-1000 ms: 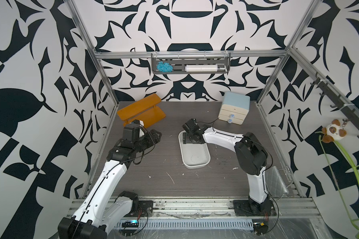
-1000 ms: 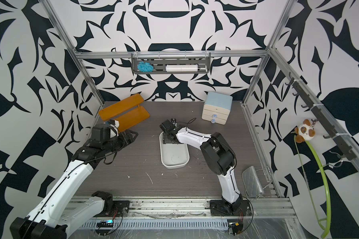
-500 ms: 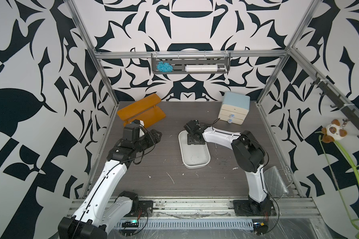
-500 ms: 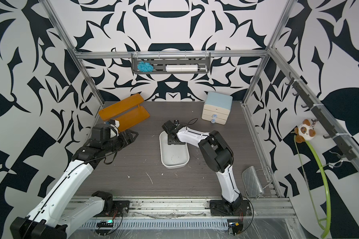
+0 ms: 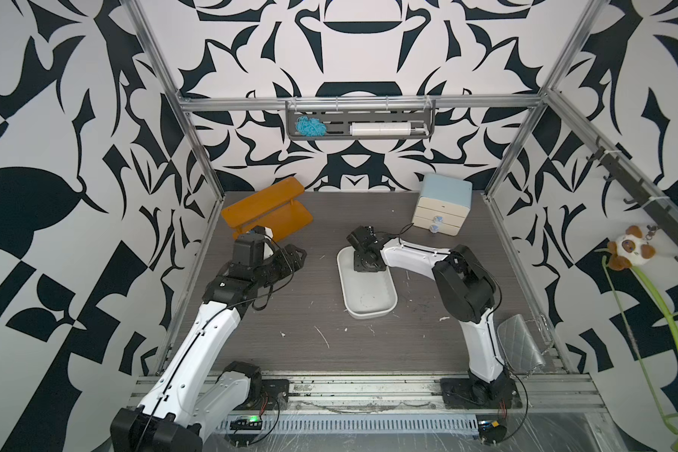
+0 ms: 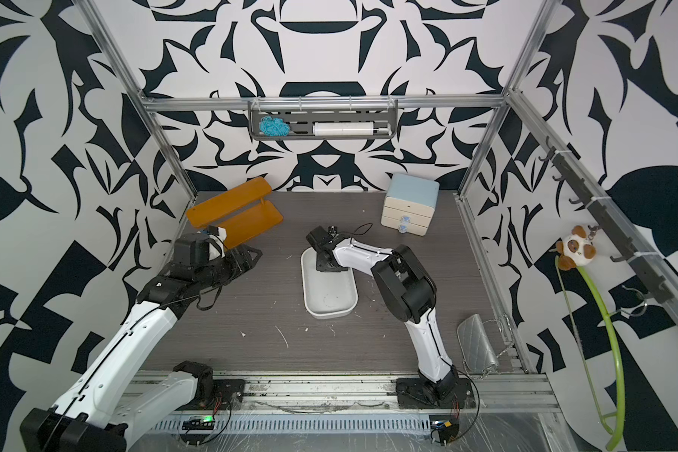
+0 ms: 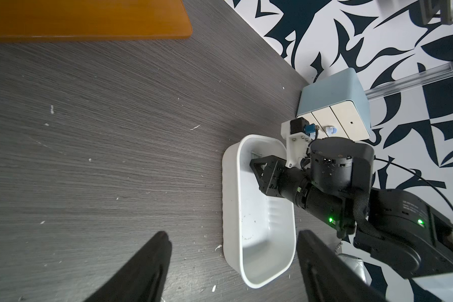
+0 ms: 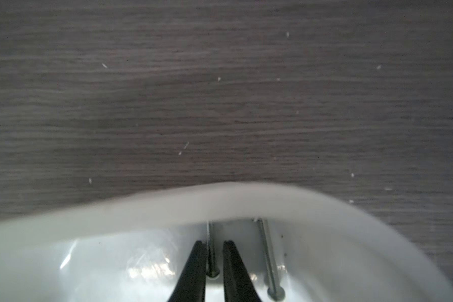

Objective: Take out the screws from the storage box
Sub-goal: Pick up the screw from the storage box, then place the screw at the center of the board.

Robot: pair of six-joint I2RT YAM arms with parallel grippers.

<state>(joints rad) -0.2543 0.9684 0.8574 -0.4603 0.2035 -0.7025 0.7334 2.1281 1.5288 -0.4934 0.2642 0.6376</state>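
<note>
**Right Gripper Set on a Screw Inside the Storage Box**

The storage box [image 5: 368,313] lay near the middle of the desk [image 5: 290,313], its long sides running from the near edge toward the far edge. The right arm extended in from the right side, and the right gripper [image 8: 213,243] pointed down into the far end of the box. In the right wrist view its two black fingers [image 8: 195,261] stood narrow, one on each side of the shaft of a screw [image 8: 210,232]. This screw lay on the box floor with its tip toward the box wall. A second screw [image 8: 268,258] lay just beside it, roughly parallel and outside the fingers. In both top views the gripper body hid that end of the box.

The left gripper [image 5: 292,258] hung above the desk near its left edge, well apart from the box. Its jaws stood wide and held nothing.

An orange shelf [image 5: 267,211] occupied the far left corner. A drawer cabinet [image 5: 443,195] occupied the far right corner. A silver purse [image 5: 521,348] lay by the right edge, toward the near corner.
</note>
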